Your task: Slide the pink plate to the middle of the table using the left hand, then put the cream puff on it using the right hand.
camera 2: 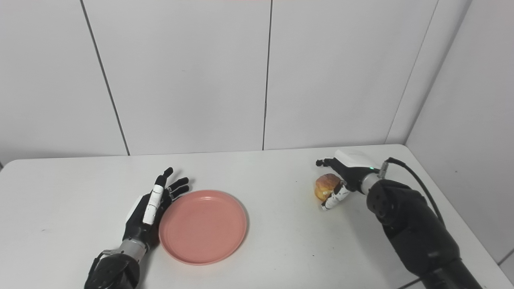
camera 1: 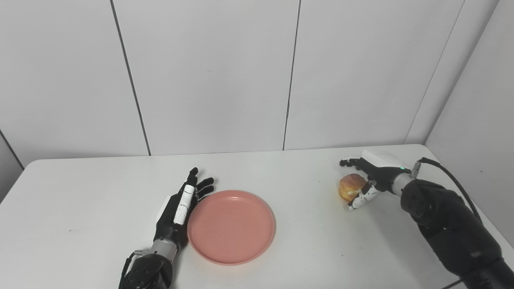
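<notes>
- Left eye view shows the pink plate [camera 1: 231,227] lying flat on the white table [camera 1: 80,208], somewhat left of the table's middle and toward the near edge.
- The left hand [camera 1: 179,210] stands on its edge with its fingers stretched out and a little apart, its palm side against the plate's left rim, holding nothing.
- The cream puff [camera 1: 351,187] sits on the table well to the right of the plate, near the right edge.
- The right hand [camera 1: 371,176] arches over the puff, fingers curved round its far side and thumb against its near side; whether it grips firmly I cannot tell.
</notes>
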